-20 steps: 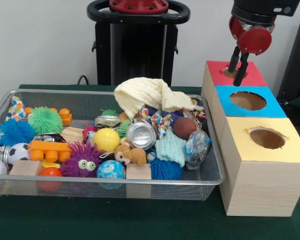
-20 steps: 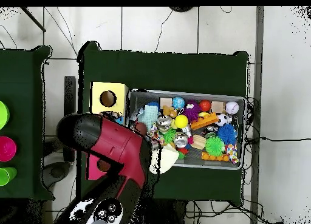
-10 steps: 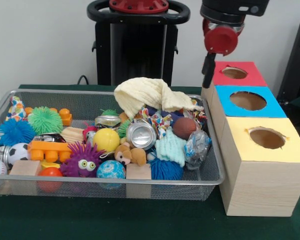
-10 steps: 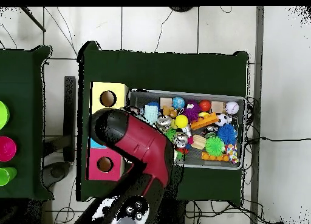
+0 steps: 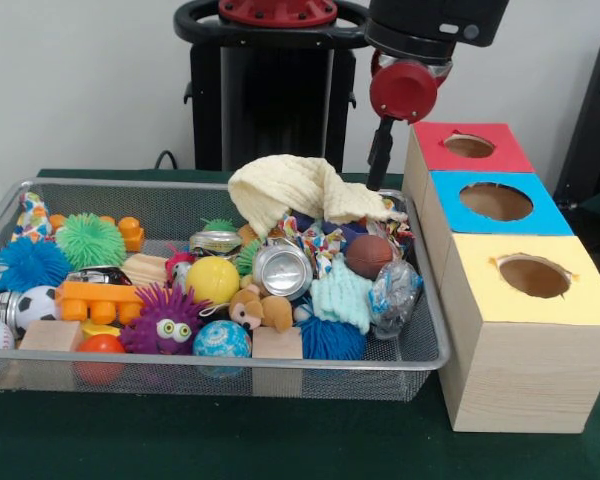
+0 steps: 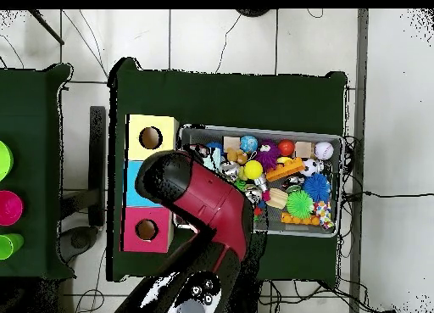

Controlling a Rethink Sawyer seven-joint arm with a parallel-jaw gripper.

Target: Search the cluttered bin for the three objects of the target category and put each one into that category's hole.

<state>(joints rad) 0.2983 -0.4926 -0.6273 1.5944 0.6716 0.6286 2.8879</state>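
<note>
Gripper [image 5: 380,158]: above the bin's [image 5: 420,300] far corner, by the cloth [image 5: 295,190]
Fingers: open, holding nothing, touching nothing
Red box [image 5: 495,158]: just beside

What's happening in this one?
The gripper hangs above the far right corner of the wire bin, over the yellow cloth, holding nothing visible. The bin is packed with toys, balls and a crushed can. Beside it stand the red box, blue box and yellow box, each with a hole on top.
</note>
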